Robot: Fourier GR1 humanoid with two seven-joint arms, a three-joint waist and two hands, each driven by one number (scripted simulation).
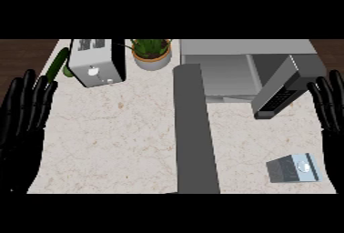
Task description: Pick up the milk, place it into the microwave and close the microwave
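Both forearms enter from the lower edge, and each robot hand rests at a side of the view, fingers straight and up, holding nothing: the left robot hand (23,118) at the left edge, the right robot hand (331,102) at the right edge. Milk (293,168), a small grey-blue carton lying on the bench (114,136), sits low on the right side, below and slightly inward of the right robot hand and well apart from the left one, so the right arm is judged the nearer for the pick. Its long axis appears to run roughly across the view, tilted a little. Beyond it stands the microwave (228,73) with its door (279,88) swung open down the middle of the view. A toaster (97,63) and a potted plant (152,52) stand at the far left.
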